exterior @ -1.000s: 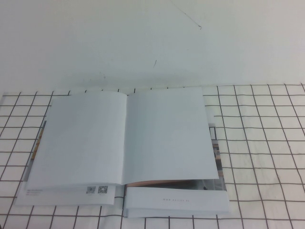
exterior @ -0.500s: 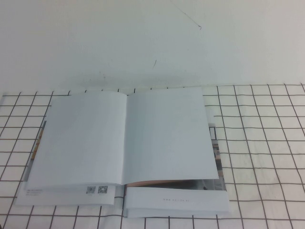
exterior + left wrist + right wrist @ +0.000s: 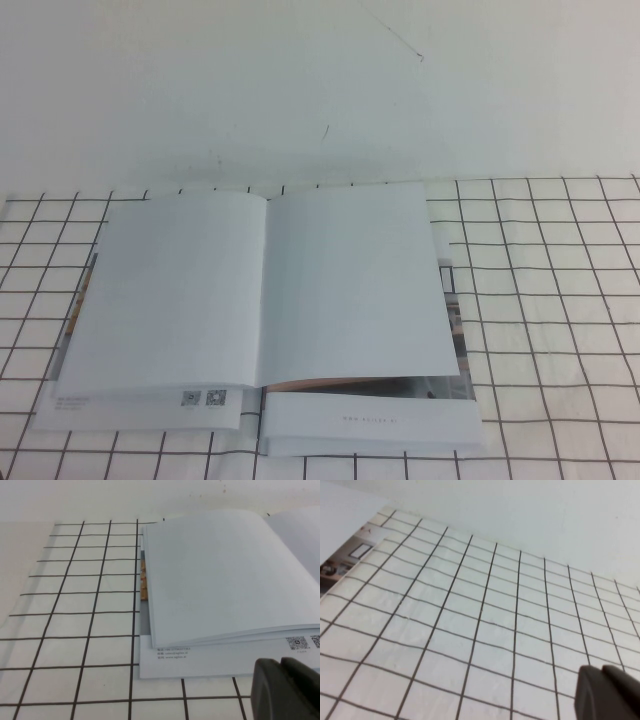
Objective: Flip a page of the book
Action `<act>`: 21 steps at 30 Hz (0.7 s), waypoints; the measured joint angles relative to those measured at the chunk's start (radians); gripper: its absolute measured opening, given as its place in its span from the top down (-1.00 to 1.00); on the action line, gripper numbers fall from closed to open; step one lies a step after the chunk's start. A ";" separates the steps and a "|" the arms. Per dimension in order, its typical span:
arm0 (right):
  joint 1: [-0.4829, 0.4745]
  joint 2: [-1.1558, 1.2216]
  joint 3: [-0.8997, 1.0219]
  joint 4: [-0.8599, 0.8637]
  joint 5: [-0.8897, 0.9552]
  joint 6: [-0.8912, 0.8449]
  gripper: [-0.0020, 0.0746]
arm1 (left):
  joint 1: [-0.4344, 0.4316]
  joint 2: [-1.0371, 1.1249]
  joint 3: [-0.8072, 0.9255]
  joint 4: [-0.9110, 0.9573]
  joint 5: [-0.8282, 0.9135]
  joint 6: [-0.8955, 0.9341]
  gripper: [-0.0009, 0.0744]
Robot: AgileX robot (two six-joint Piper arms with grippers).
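Only the right gripper is moving: book (image 3: 265, 310) lies open on gridded mat (image 3: 540, 300); left gripper (image 3: 287, 690) and right gripper (image 3: 610, 692) are seen closed, empty, beside it.

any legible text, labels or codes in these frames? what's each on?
Nothing reads clearly.
Small print lines on the book lower leaf: too blurred to quote.
QR codes: present, unreadable.
Faint line on right lower leaf: too small.
Left gripper, right gripper: no markings.

The book (image 3: 265, 300) has smooth matt paper leaves; the gridded cloth (image 3: 540, 300) looks matt.
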 joint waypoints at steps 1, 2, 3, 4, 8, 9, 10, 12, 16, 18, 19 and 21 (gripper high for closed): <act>0.000 0.000 0.000 0.000 0.012 0.000 0.95 | 0.000 0.000 0.000 0.000 0.000 0.000 0.98; 0.000 0.000 0.000 0.005 0.023 0.005 0.95 | 0.000 0.000 0.000 0.000 0.000 0.000 0.98; 0.000 0.000 0.000 0.007 0.041 0.016 0.95 | 0.000 -0.001 0.000 0.000 0.000 0.000 0.98; 0.000 0.000 0.000 0.007 0.061 0.033 0.95 | 0.000 -0.001 0.000 0.000 0.000 0.000 0.98; 0.000 0.000 0.000 0.024 0.087 0.079 0.95 | 0.000 -0.001 0.000 0.000 0.000 0.000 0.98; 0.000 0.000 0.000 0.036 0.087 0.081 0.95 | 0.000 -0.001 0.000 0.000 0.000 0.000 0.98; 0.000 0.000 0.000 0.048 0.087 0.081 0.95 | 0.000 -0.001 0.000 0.000 0.000 0.000 0.98; 0.000 0.000 0.000 0.078 0.087 0.067 0.95 | 0.000 -0.001 0.000 0.000 0.000 0.000 0.98; 0.000 0.000 0.000 0.111 0.087 0.030 0.95 | 0.000 -0.001 0.000 0.000 0.000 0.000 0.98; 0.000 0.000 0.000 0.116 0.087 0.024 0.95 | 0.000 -0.001 0.000 0.000 0.000 0.000 0.98; 0.000 0.000 0.000 0.118 0.087 0.022 0.95 | 0.000 -0.001 0.000 0.000 0.000 0.000 0.98; -0.011 0.000 0.000 0.120 0.087 0.020 0.95 | 0.000 -0.001 0.000 0.000 0.000 0.000 0.98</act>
